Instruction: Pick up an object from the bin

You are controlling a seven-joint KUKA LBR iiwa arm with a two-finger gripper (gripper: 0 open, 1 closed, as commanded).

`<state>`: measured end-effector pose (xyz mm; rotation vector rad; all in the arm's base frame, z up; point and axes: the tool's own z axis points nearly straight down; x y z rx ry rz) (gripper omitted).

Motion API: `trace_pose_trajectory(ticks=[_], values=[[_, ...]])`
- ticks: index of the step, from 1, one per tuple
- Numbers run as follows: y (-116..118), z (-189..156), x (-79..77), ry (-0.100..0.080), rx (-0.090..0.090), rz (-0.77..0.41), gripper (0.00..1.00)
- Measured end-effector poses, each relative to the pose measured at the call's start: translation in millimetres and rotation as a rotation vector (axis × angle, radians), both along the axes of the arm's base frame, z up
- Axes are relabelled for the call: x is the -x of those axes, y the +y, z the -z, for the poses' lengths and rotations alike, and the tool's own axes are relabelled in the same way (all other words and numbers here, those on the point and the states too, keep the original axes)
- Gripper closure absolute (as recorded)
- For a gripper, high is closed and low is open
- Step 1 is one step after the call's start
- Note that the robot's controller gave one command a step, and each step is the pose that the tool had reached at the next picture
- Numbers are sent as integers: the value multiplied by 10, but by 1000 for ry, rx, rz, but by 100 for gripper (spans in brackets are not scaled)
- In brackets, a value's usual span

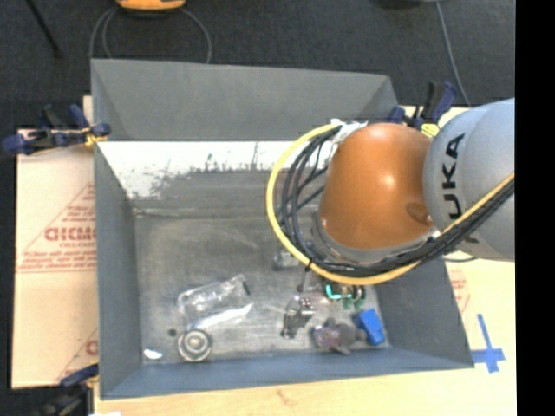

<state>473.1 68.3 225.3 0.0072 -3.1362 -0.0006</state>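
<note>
Several small things are scattered over the floor of the grey bin (117, 258). The fingers (299, 312) are seen low over its front right part, beneath the arm's orange cover (373, 198) and its loops of cable. Whether the fingers are open or closed cannot be told, as they are partly hidden by the arm. Just to their right and slightly nearer the front wall, a dull purple-grey lump (334, 336) is found. A small blue block (371, 326) is set just beside it, farther right. A green piece (344, 295) is seen right of the fingers, close under the cover. Left of the fingers and apart from them, a crumpled clear plastic wrapper (212, 297) is laid. Farther left, near the front wall, a round metal part (195, 345) and a tiny white scrap (153, 352) are seen.
</note>
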Motion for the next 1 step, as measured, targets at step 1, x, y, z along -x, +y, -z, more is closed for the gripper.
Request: trace_pose_trajectory(ticks=[1], values=[[342,1026,-415,-29,-2,-189,0]])
